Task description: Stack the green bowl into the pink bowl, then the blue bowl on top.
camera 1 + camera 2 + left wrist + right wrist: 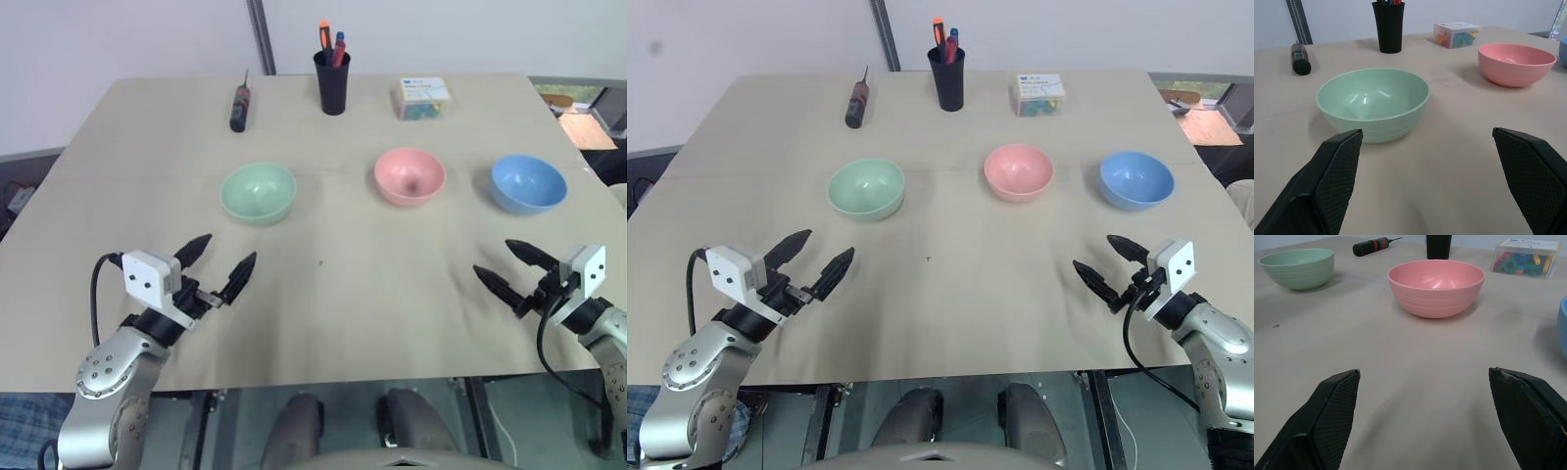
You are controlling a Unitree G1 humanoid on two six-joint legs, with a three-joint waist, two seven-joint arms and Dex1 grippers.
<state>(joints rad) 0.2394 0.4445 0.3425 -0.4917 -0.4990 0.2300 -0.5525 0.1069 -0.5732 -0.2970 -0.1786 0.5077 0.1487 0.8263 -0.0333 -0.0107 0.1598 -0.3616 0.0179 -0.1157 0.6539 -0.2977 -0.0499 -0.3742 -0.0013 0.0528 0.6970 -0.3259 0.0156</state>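
Three bowls stand apart in a row across the middle of the table. The green bowl (259, 192) is on the left, the pink bowl (409, 175) in the centre and the blue bowl (528, 183) on the right, all upright and empty. My left gripper (224, 263) hovers open near the table's front left, short of the green bowl (1373, 102). My right gripper (507, 268) is open at the front right, below the blue bowl, pointing towards the pink bowl (1436, 287). Nothing is held.
At the back of the table (333, 294) stand a black pen cup (332, 81), a screwdriver (239, 106) to its left and a clear box of coloured pieces (422, 98) to its right. The table's front edge runs just under both wrists.
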